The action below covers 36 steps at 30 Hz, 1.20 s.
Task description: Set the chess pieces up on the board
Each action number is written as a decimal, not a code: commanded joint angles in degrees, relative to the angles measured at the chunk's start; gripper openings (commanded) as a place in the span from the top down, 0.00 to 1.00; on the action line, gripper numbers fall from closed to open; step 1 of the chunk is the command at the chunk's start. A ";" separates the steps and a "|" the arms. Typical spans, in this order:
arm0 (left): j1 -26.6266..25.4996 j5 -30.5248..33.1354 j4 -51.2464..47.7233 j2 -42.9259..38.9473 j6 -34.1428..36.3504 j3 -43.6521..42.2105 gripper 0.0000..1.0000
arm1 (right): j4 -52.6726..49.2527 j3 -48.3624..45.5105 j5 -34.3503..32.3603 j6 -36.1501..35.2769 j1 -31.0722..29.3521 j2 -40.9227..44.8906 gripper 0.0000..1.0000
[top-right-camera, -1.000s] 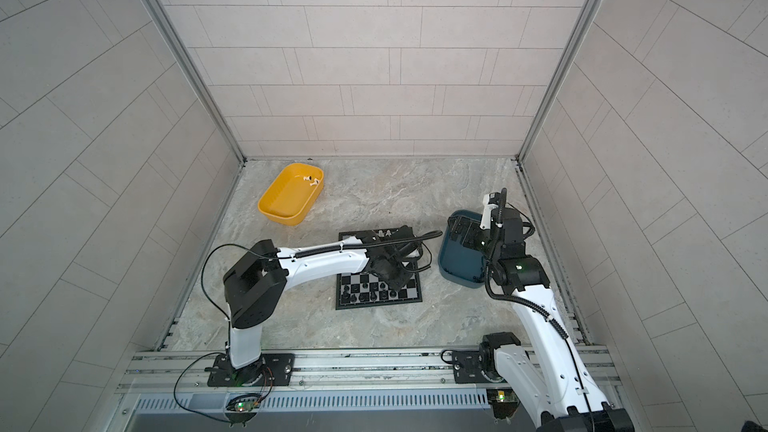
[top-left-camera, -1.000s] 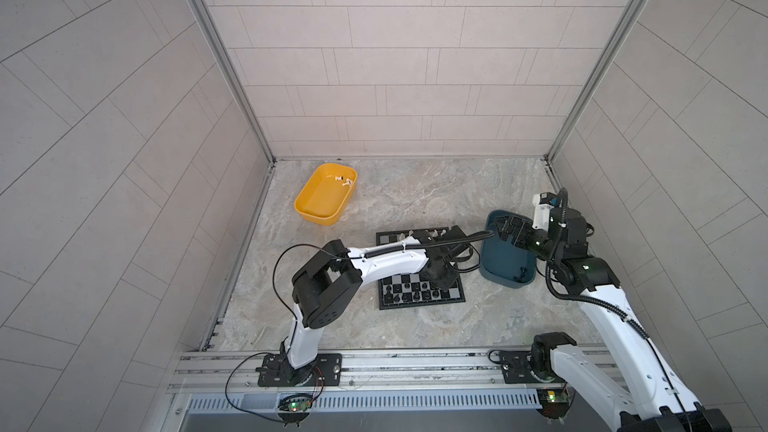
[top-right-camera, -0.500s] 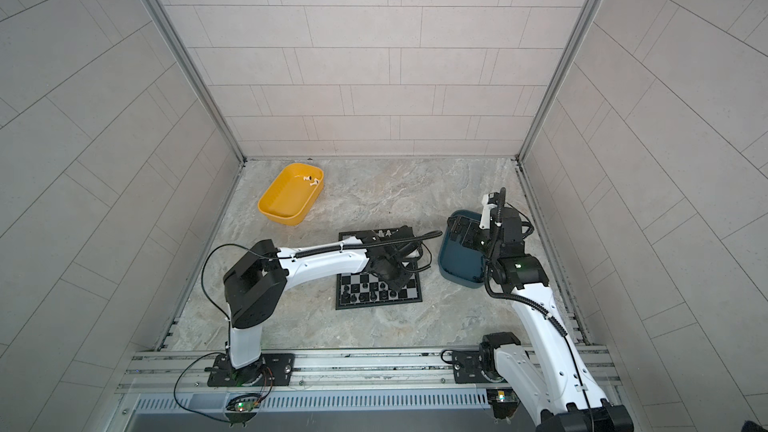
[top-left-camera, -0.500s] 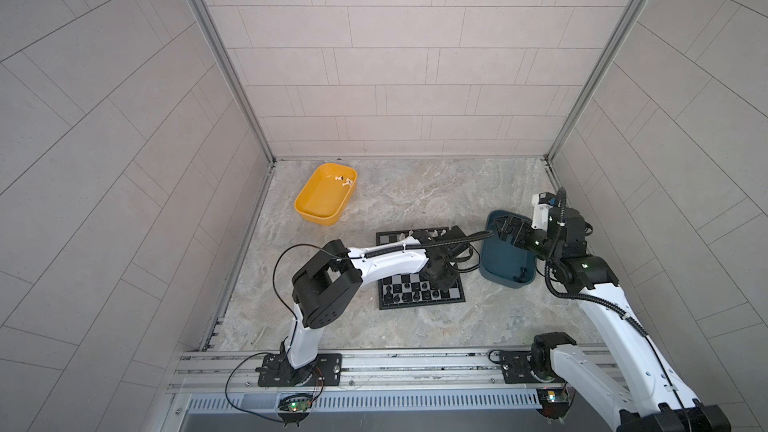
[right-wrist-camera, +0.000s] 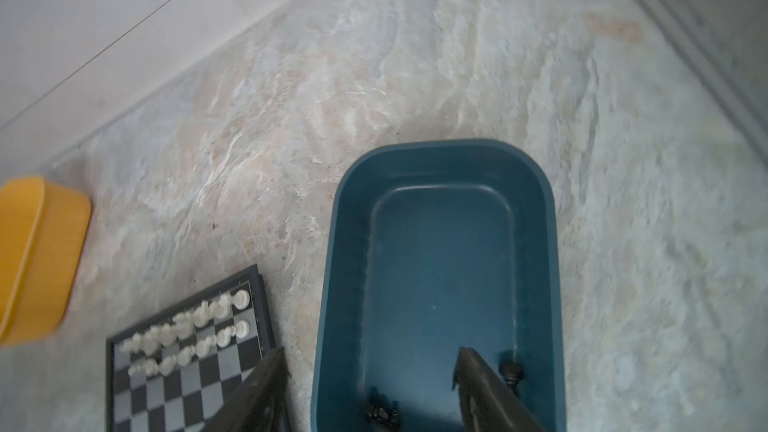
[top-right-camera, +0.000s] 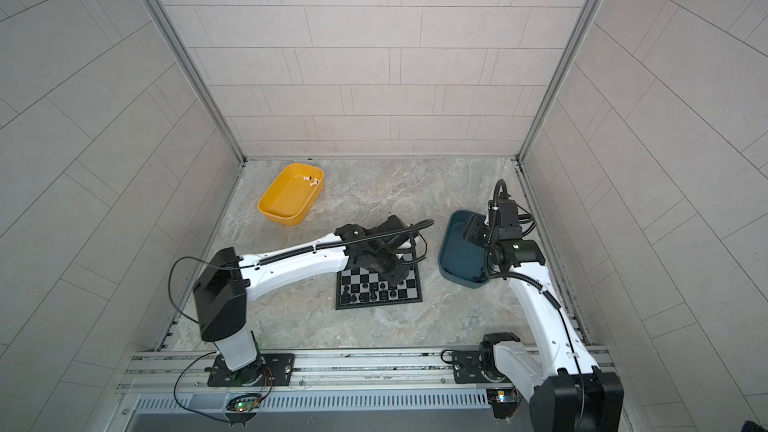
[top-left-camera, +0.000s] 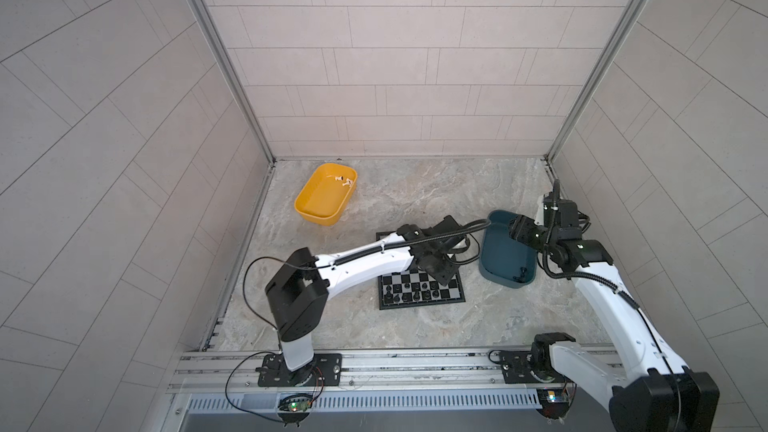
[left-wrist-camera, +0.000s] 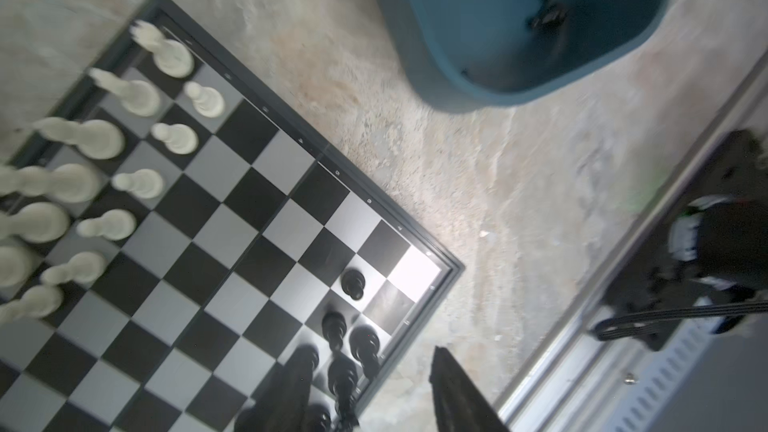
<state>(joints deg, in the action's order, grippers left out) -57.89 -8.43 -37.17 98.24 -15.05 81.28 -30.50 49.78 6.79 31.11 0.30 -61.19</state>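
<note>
The board (top-left-camera: 453,295) lies mid-table, also seen in the left wrist view (left-wrist-camera: 232,218). White chess pieces (left-wrist-camera: 83,139) fill its far rows and black ones (top-left-camera: 411,288) stand on its near rows. My left gripper (left-wrist-camera: 372,357) hangs open over the board's near right corner, with standing black pieces (left-wrist-camera: 365,344) between its fingers and none gripped. Above the teal tray (right-wrist-camera: 440,251) my right gripper (right-wrist-camera: 370,353) is open, holding nothing. Loose black pieces (right-wrist-camera: 380,413) lie on the tray floor under it, and another (right-wrist-camera: 512,371) lies beside one finger.
A yellow tray (top-left-camera: 320,201) at the back left holds a few white pieces (top-left-camera: 343,180). The teal tray (top-left-camera: 503,251) sits just right of the board. Side walls and the front rail (top-left-camera: 374,367) close in the table.
My left gripper's jaws have spread apart over the board's corner. My right gripper's jaws have come somewhat closer together over the teal tray. Both arms have visibly shifted.
</note>
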 commanded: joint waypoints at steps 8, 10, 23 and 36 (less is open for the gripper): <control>5.25 5.77 12.79 -25.65 3.74 -18.09 0.00 | 3.01 10.01 -10.90 3.21 2.65 -26.78 0.96; 5.33 6.85 15.16 -29.07 4.68 -20.97 0.00 | 0.99 14.29 -8.77 3.74 4.08 -32.40 0.99; 5.59 7.83 16.08 -33.02 6.20 -22.41 0.00 | -4.62 24.42 -10.47 6.48 10.32 -44.78 1.00; 5.61 7.23 16.11 -33.77 5.47 -22.35 0.00 | -9.14 6.42 -12.99 12.62 26.52 -27.25 1.00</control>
<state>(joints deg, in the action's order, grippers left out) -52.49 -1.21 -22.24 66.00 -9.47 58.48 -36.95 58.96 -4.40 41.39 25.28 -94.13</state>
